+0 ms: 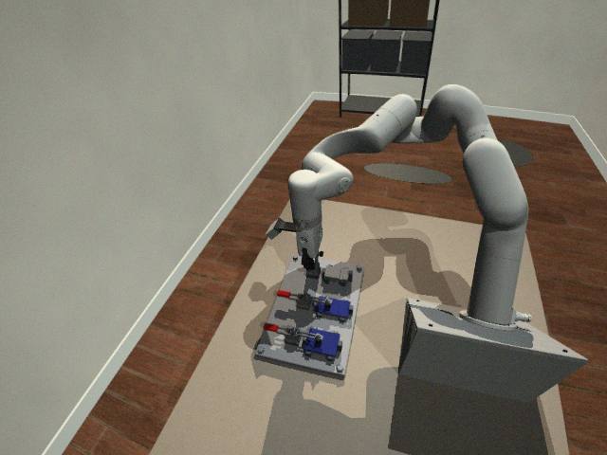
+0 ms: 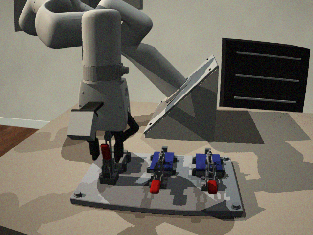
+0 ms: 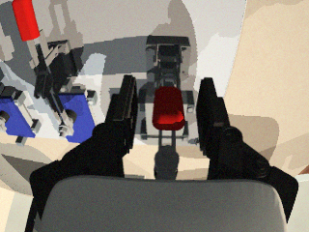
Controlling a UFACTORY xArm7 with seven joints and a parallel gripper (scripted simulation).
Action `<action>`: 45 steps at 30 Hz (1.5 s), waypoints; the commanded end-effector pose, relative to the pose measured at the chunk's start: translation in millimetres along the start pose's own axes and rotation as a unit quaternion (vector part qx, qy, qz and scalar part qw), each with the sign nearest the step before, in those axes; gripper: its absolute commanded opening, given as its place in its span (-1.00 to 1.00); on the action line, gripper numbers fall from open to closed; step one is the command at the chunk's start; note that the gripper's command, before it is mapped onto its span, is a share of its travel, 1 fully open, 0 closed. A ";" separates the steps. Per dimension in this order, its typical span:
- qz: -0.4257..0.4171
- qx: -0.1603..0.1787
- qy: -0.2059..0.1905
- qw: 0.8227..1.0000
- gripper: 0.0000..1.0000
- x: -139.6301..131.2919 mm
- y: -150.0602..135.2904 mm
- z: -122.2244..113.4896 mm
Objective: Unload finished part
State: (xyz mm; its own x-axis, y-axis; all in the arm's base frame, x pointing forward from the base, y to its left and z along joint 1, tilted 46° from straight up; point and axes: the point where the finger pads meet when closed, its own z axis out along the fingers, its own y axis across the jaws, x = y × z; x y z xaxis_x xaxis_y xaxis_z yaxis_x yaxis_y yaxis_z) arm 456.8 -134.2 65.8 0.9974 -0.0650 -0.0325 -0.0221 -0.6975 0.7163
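Gripper released, fingers either side of the raised red clamp handle, gripping nothing. Finished part sits in its nest at the fixture plate far end, just right of the gripper in the top view.

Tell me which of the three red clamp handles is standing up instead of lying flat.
The handle between the gripper fingers, at the grey slotted part's nest; the two at the blue blanks lie flat.
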 end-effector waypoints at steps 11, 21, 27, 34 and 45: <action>0.000 0.001 0.003 1.000 -0.05 1.8 -0.4 -2.7; 0.000 0.001 0.003 1.000 -0.05 1.8 -0.4 -4.4; 0.000 0.001 0.003 1.000 -0.05 1.7 -0.4 -15.2; 0.000 0.001 0.003 1.000 -0.05 1.6 -0.4 -30.1; 0.000 0.001 0.003 1.000 -0.05 1.5 -0.4 -52.2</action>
State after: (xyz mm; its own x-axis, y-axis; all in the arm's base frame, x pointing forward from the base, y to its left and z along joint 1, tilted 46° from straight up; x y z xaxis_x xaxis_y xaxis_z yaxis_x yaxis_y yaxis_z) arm 460.6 -101.6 97.6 0.9975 -0.0635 -0.0307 -0.0224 -0.6976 0.7162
